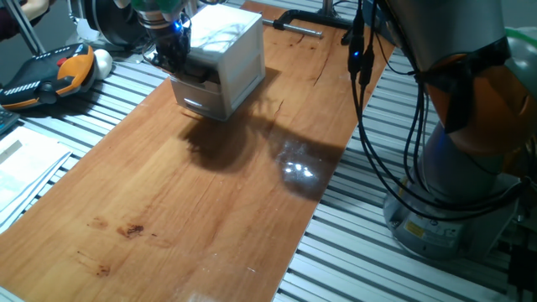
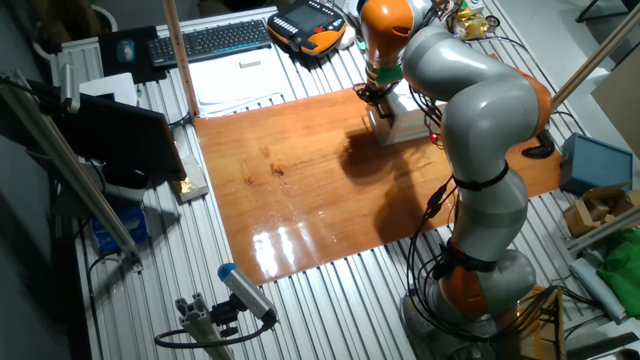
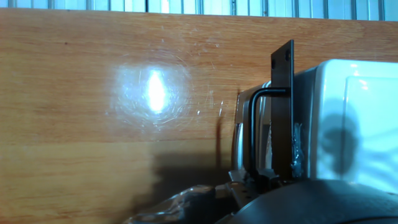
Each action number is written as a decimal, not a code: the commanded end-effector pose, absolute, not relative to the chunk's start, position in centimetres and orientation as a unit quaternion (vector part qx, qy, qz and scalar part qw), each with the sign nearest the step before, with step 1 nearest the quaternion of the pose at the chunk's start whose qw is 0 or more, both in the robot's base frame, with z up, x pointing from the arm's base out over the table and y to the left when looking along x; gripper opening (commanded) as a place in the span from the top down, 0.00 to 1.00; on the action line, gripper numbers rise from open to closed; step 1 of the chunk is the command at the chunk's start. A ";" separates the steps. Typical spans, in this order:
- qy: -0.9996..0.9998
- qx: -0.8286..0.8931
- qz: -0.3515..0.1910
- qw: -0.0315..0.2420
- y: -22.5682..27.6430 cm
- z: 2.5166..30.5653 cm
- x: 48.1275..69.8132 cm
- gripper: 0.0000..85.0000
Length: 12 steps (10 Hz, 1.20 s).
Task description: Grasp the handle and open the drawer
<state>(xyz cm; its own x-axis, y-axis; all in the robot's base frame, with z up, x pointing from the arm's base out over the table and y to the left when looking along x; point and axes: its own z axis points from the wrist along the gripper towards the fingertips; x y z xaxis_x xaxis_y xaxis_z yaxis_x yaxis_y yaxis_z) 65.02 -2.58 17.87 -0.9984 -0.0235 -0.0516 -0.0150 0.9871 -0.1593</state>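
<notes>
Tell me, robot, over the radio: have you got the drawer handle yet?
End effector at cabinet front; open or shut, cannot tell. Handle dark, close beside finger. Drawer looks barely out. Nothing seen blocking.

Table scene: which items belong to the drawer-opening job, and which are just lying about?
Job:
- handle
- drawer
- gripper, at the cabinet front; jaws' state unclear

Lying about:
- orange teach pendant
- keyboard
- papers
- clamp
</notes>
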 end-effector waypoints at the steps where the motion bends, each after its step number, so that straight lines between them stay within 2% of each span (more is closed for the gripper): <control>1: 0.996 -0.009 -0.080 0.027 -2.6 17.9 65.0 0.99; 12: 0.996 -0.005 -0.084 0.032 -2.2 18.1 65.2 0.99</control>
